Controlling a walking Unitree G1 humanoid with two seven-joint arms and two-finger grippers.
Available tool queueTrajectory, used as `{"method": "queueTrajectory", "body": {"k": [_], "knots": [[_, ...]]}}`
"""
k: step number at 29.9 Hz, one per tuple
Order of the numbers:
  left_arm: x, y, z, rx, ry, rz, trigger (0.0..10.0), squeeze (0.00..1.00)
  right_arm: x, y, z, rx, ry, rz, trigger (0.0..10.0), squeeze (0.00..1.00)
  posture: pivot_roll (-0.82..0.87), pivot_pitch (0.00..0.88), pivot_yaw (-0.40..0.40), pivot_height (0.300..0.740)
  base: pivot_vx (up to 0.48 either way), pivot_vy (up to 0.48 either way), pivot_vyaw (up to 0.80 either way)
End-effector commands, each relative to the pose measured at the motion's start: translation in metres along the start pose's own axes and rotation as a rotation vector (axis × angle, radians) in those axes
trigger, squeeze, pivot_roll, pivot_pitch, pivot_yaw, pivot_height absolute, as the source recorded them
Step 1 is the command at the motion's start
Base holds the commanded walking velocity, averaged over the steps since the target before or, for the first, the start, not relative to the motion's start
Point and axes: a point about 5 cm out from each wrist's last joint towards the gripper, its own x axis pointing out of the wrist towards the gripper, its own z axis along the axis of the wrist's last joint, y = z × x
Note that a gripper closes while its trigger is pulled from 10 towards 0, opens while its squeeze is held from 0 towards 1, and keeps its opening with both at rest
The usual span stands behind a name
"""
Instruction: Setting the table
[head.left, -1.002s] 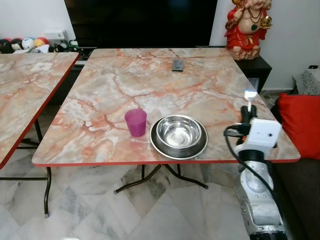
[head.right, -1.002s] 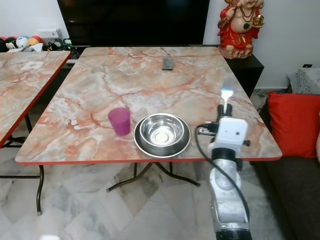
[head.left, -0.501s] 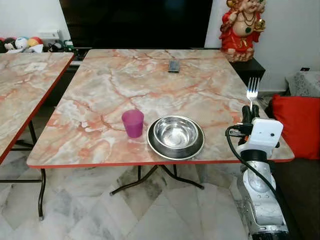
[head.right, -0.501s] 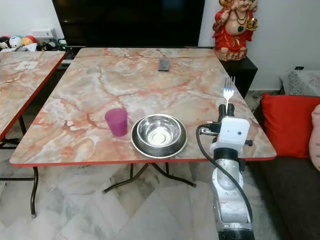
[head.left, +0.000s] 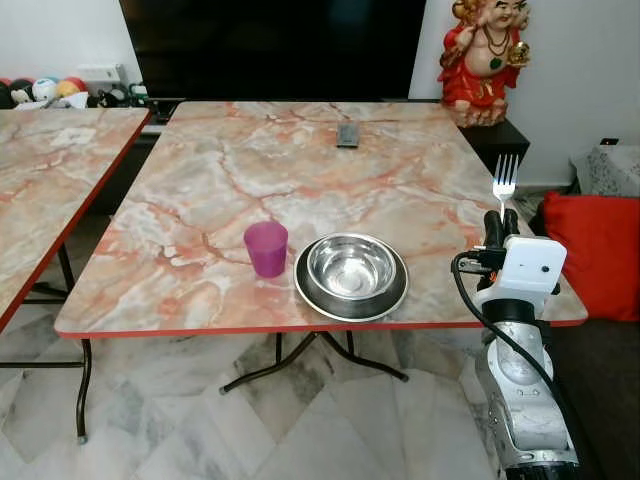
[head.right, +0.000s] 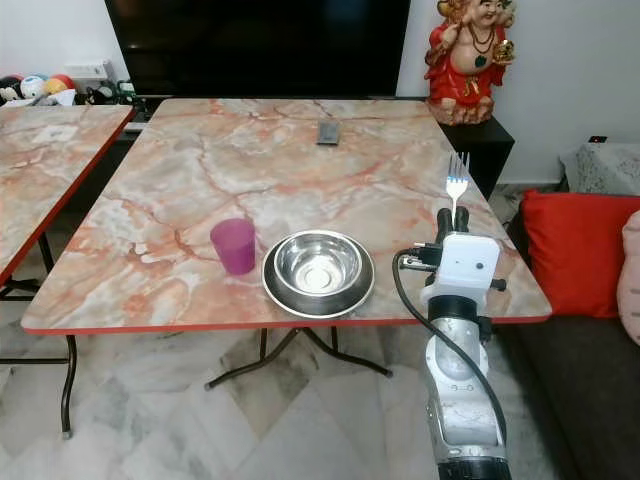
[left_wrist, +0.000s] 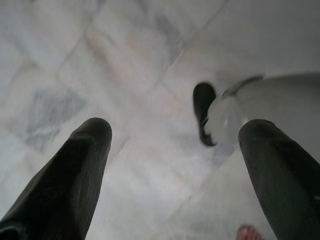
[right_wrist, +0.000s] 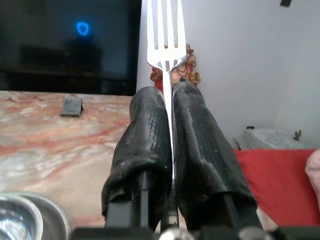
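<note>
Right gripper (head.left: 498, 218), lower right of frame, fingers pinching fork (head.left: 505, 178) nearly level, tines forward, over table (head.left: 200, 190) right edge. Steel bowl (head.left: 351, 274) and purple cup (head.left: 266, 247) frame centre. Left gripper (left_wrist: 170, 150) spread over floor (left_wrist: 100, 60).

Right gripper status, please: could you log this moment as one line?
right gripper: shut on fork, tines forward, right of bowl | left gripper: open, over floor | cup: left of bowl
</note>
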Motion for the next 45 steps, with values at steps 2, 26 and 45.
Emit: {"method": "queueTrajectory", "body": {"k": [2, 26, 45], "knots": [[0.001, -0.003, 0.003, 0.016, -0.010, -0.010, 10.0, 0.00, 0.000, -0.003, -0.003, -0.006, 0.016, -0.009, 10.0, 0.00, 0.00, 0.050, -0.013, 0.740, 0.306, 0.000, 0.00], [0.002, -0.004, 0.005, 0.002, -0.021, -0.008, 10.0, 0.00, -0.001, -0.001, -0.009, -0.015, 0.052, 0.002, 10.0, 0.00, 0.00, 0.069, -0.019, 0.740, 0.298, 0.000, 0.00], [0.003, -0.009, 0.002, 0.002, 0.012, -0.017, 10.0, 0.00, -0.024, 0.003, -0.065, -0.015, 0.502, 0.065, 10.0, 0.00, 0.00, 0.084, -0.010, 0.740, 0.000, 0.000, 0.00]]}}
